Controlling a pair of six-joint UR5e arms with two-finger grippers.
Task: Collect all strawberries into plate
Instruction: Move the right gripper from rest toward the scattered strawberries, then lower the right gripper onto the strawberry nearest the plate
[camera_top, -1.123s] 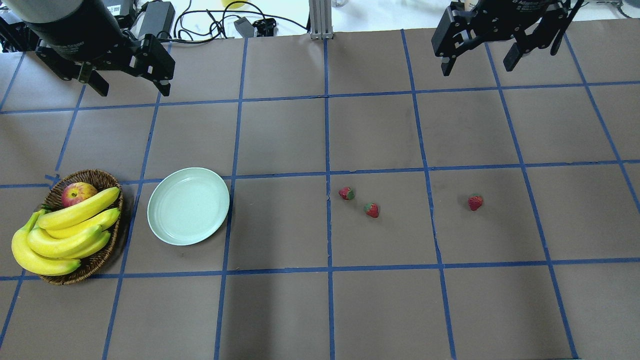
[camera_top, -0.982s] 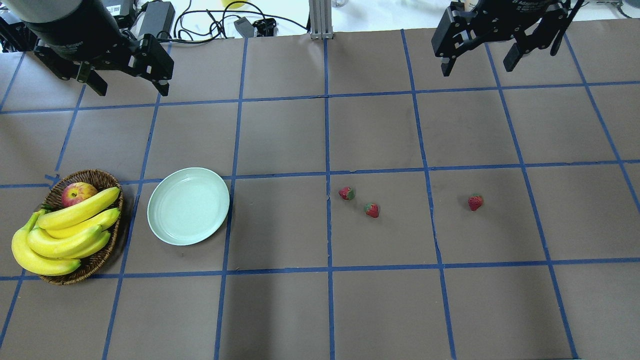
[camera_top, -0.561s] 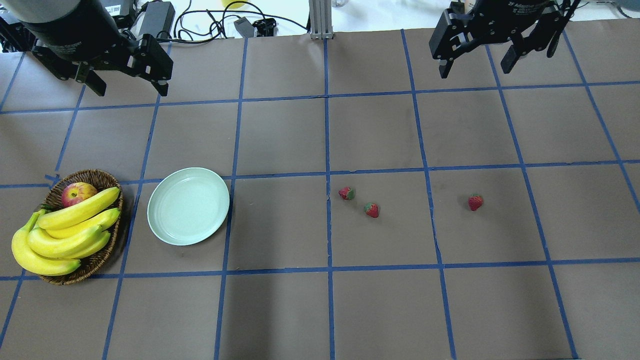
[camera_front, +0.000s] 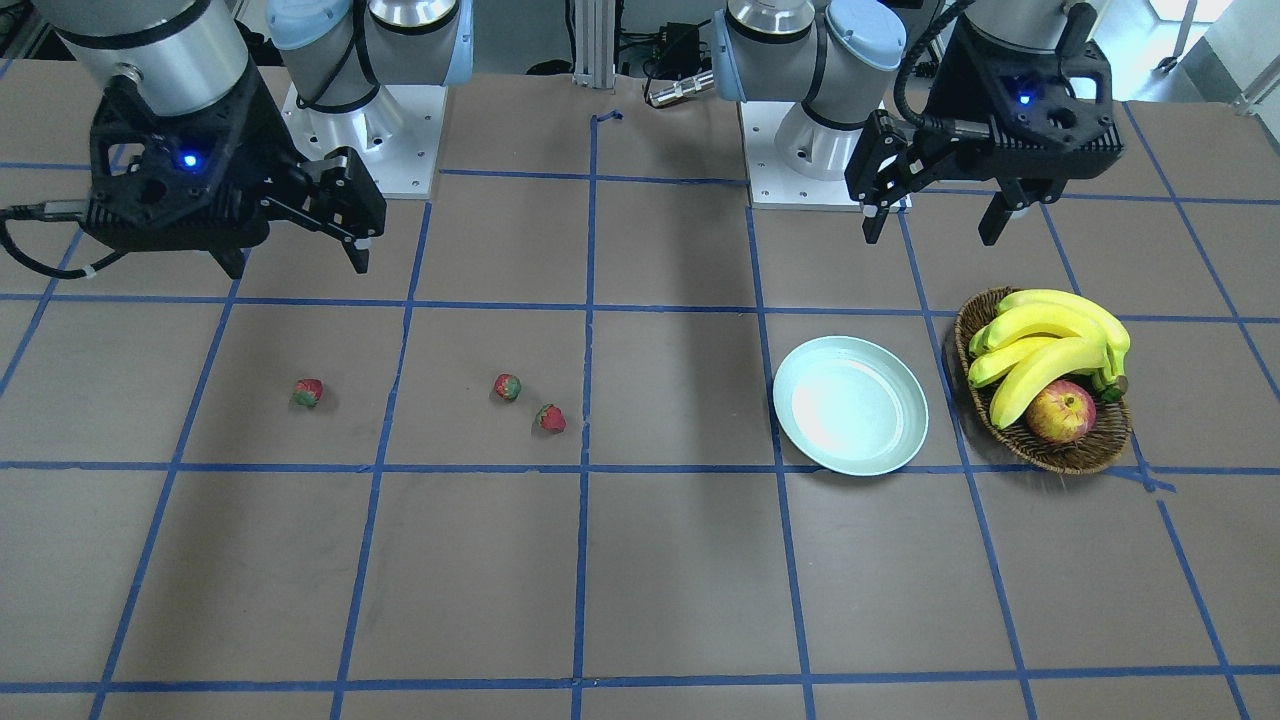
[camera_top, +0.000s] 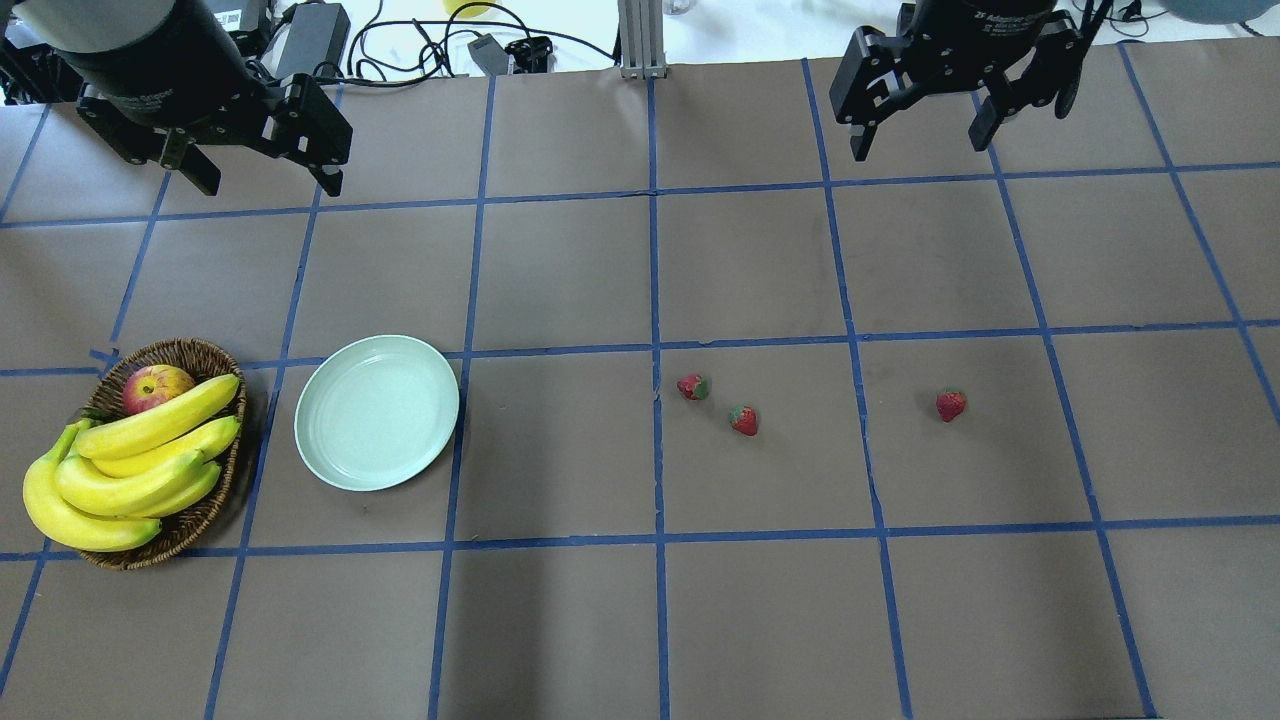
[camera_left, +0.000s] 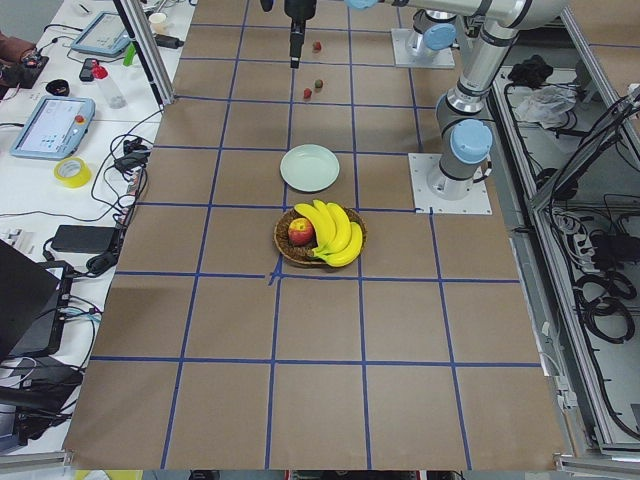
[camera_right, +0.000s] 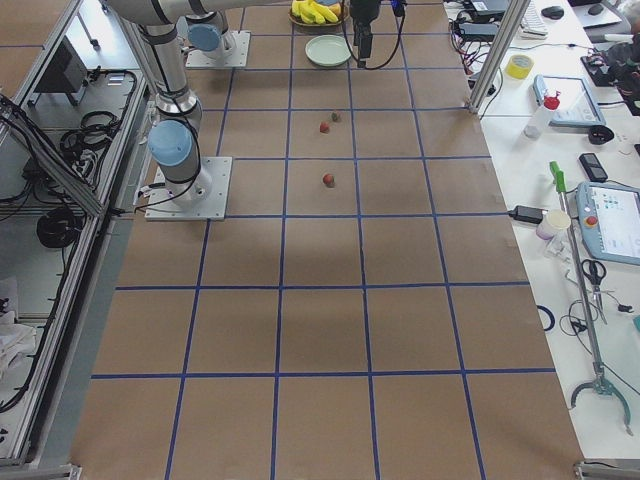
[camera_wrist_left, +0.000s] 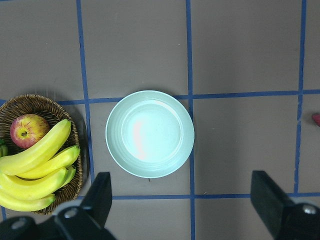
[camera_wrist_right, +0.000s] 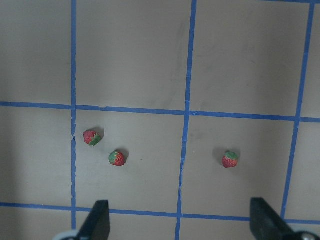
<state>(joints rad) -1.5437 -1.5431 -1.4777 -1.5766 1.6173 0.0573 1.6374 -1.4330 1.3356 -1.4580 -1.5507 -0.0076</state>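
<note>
Three strawberries lie on the brown table right of centre: two close together (camera_top: 692, 386) (camera_top: 743, 420) and one apart (camera_top: 951, 404). They also show in the right wrist view (camera_wrist_right: 91, 137) (camera_wrist_right: 117, 158) (camera_wrist_right: 230, 159). The plate (camera_top: 377, 412) is empty and sits left of centre, directly under the left wrist camera (camera_wrist_left: 150, 133). My left gripper (camera_top: 268, 185) is open and empty, high above the far left of the table. My right gripper (camera_top: 918, 146) is open and empty, high above the far right, well away from the strawberries.
A wicker basket (camera_top: 180, 346) holding bananas (camera_top: 140, 460) and an apple (camera_top: 155, 386) stands just left of the plate. Cables and a power brick (camera_top: 310, 35) lie beyond the table's far edge, beside a metal post (camera_top: 640, 40).
My right gripper has shifted a little to the left and down. The left gripper has barely moved. Strawberries and plate are unmoved.
</note>
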